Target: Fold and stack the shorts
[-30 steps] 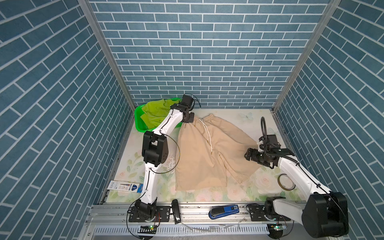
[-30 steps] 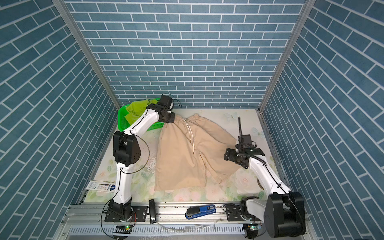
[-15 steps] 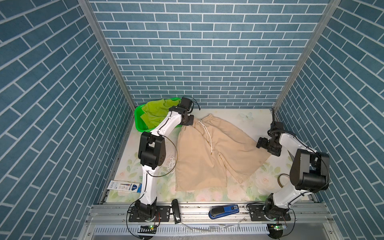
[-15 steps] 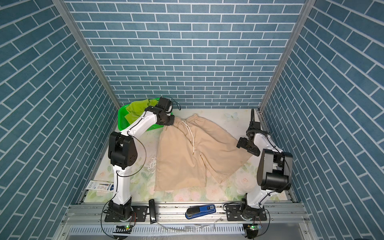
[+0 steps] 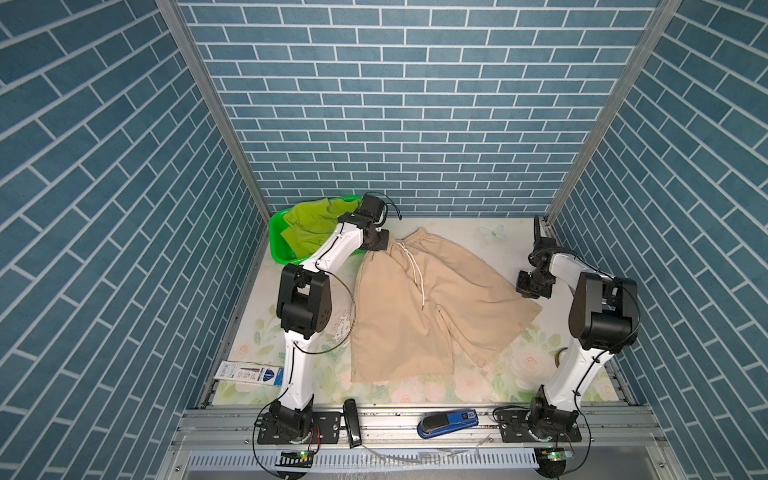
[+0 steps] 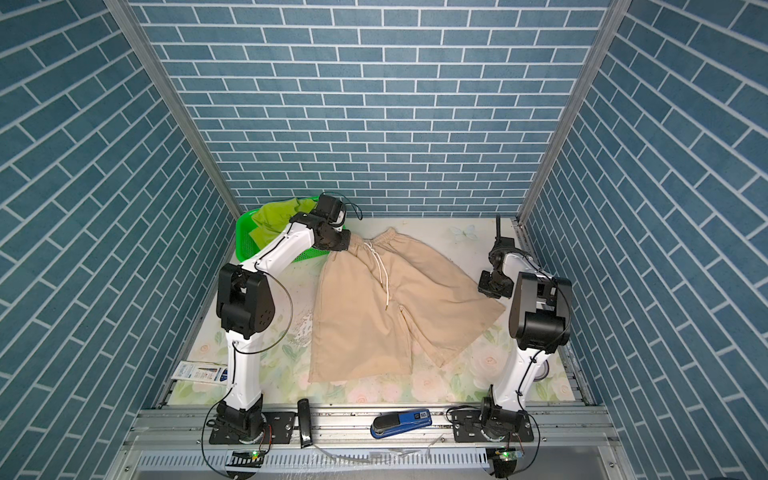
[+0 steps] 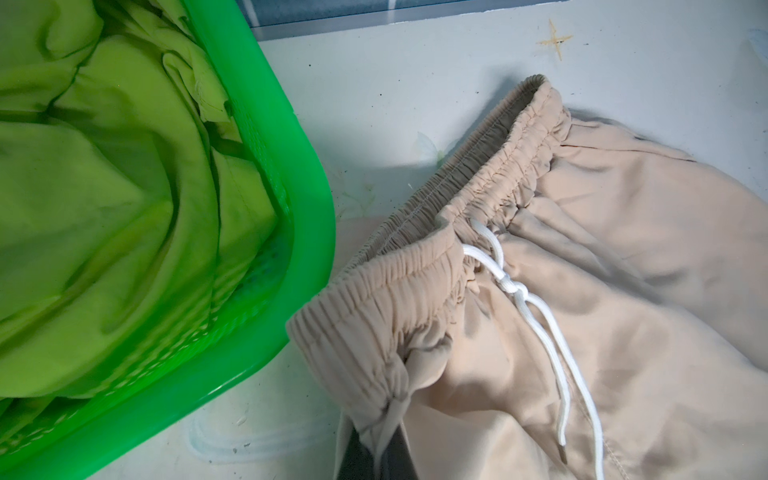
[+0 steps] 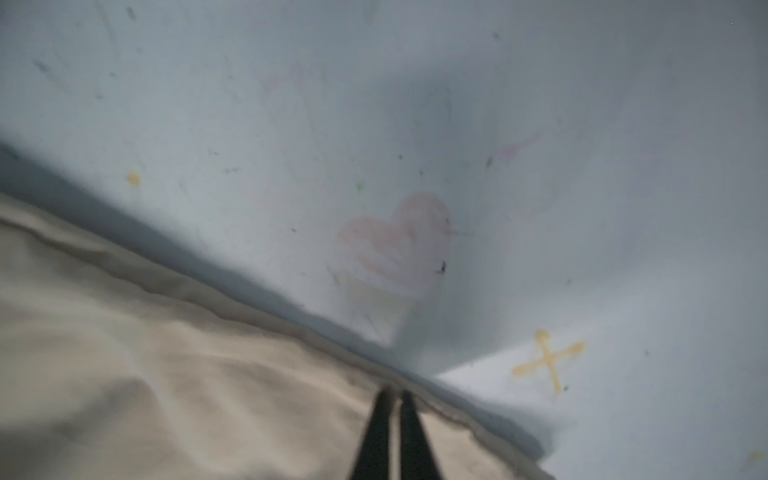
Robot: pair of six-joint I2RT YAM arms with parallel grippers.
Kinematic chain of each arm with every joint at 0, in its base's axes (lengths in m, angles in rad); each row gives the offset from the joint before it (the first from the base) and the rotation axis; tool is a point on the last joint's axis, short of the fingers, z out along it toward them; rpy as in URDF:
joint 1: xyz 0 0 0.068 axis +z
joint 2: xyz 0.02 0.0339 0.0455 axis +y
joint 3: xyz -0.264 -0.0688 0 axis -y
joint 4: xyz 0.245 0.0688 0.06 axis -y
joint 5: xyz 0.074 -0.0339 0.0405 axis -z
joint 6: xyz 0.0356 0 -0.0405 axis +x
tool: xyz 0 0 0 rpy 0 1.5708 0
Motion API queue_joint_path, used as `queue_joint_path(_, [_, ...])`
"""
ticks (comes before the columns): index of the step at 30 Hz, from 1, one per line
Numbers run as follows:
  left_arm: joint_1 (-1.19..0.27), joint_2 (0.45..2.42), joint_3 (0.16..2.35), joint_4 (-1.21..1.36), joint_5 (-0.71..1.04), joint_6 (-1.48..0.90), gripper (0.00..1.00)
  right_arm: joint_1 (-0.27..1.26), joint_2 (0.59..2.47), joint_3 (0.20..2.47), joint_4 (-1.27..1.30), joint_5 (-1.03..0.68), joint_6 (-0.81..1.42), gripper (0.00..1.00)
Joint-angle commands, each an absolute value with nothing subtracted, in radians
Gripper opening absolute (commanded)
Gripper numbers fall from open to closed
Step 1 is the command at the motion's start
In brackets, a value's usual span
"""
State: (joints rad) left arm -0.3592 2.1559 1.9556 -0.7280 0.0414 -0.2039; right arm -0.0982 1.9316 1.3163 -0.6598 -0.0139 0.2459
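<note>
Beige shorts (image 5: 415, 316) lie spread flat on the table (image 5: 490, 249) in both top views, waistband toward the back wall, both legs pointing to the front rail, and the white drawstring (image 5: 409, 270) trailing down the middle. The left gripper (image 5: 380, 245) sits at the waistband's left corner, just beside the basket (image 5: 276, 245). Green shorts (image 5: 311, 220) are bunched inside that basket, in the back left corner. The right gripper (image 5: 530, 289) sits low at the outer edge of the right leg; from above its jaws cannot be made out. In a top view the same layout shows: beige shorts (image 6: 374, 311), left gripper (image 6: 343, 243) on the waistband corner, right gripper (image 6: 492, 289) at the leg's side edge, green shorts (image 6: 274, 218) in the basket (image 6: 243, 245).

Left wrist view: the left gripper (image 7: 380, 453) is clamped on the gathered end of the waistband, cloth pinched between its dark fingers (image 7: 353, 457). The beige shorts (image 7: 582, 332) spread away from it, and the drawstring (image 7: 536, 324) is knotted below the waistband. The basket (image 7: 307, 199) stands just beside the waistband, holding the crumpled green shorts (image 7: 104, 208).

Right wrist view, blurred: the right gripper (image 8: 392, 432) is closed, its fingers (image 8: 374, 440) nearly together with their tips at the hem of the beige shorts (image 8: 145, 374). Whether cloth is caught between them cannot be told. Bare table (image 8: 540, 166) lies beyond the hem.
</note>
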Motion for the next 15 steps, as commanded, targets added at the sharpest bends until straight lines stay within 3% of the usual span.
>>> queue_joint_path(1, [-0.353,2.137,1.963,-0.722,0.065,-0.229,0.0,-0.095,1.982,1.38,-0.692,-0.01,0.217,0.0])
queue_joint_path(11, [-0.353,2.147,2.01,-0.764,0.072,-0.231,0.0,-0.118,2.058,1.611,-0.791,-0.063,0.139,0.02])
queue_joint_path(12, [-0.353,2.145,2.012,-0.771,0.073,-0.229,0.0,-0.12,2.041,1.599,-0.809,-0.067,0.133,0.23])
queue_joint_path(13, [-0.353,2.143,2.01,-0.775,0.076,-0.224,0.0,-0.123,2.022,1.583,-0.837,-0.07,0.129,0.51])
queue_joint_path(14, [-0.353,2.14,2.004,-0.776,0.08,-0.223,0.0,-0.125,2.004,1.566,-0.865,-0.067,0.131,0.65])
queue_joint_path(15, [-0.353,2.14,1.999,-0.776,0.083,-0.224,0.0,-0.128,1.986,1.547,-0.882,-0.063,0.142,0.69])
